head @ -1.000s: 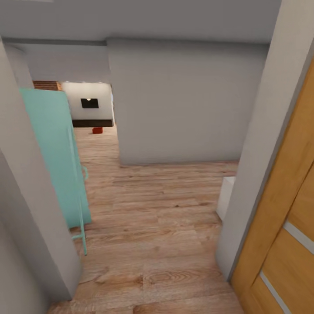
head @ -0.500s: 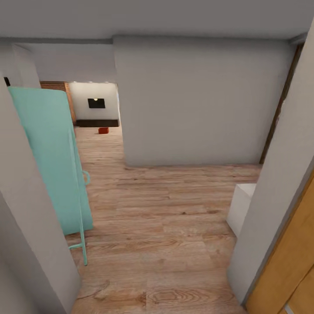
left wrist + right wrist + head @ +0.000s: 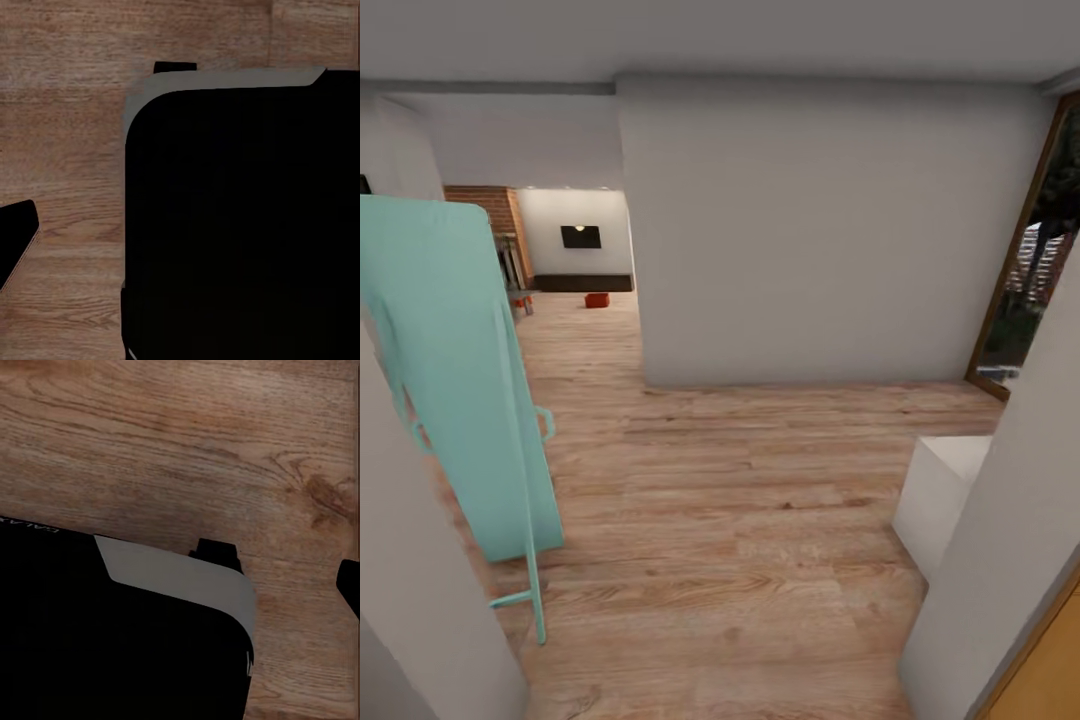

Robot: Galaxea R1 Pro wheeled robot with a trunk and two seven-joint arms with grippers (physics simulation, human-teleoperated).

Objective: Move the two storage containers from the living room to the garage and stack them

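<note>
We face a hallway of wood planks [image 3: 740,500]; one storage container [image 3: 597,300] sits far ahead beside a brick fireplace [image 3: 485,205]. A teal panel [image 3: 455,380] stands to our left. We cannot tell either gripper's opening.

Both wrists hang over black robot body [image 3: 232,217], one finger of each gripper in view.

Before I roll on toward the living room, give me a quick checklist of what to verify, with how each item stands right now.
1. Target seen: ok. One orange-red storage container sits on the floor in the far room, near the dark low cabinet.
2. Second container located: cannot tell.
3. Path ahead: ok. The wood-plank floor looks bare up to the opening beside the grey wall.
4. Left clearance: not ok. The teal panel on its stand leans close to the route.
5. Right clearance: not ok. A white block juts out by the near wall corner.
6. Grippers empty: cannot tell. The wrist views look down past the robot's dark body at floor.
</note>
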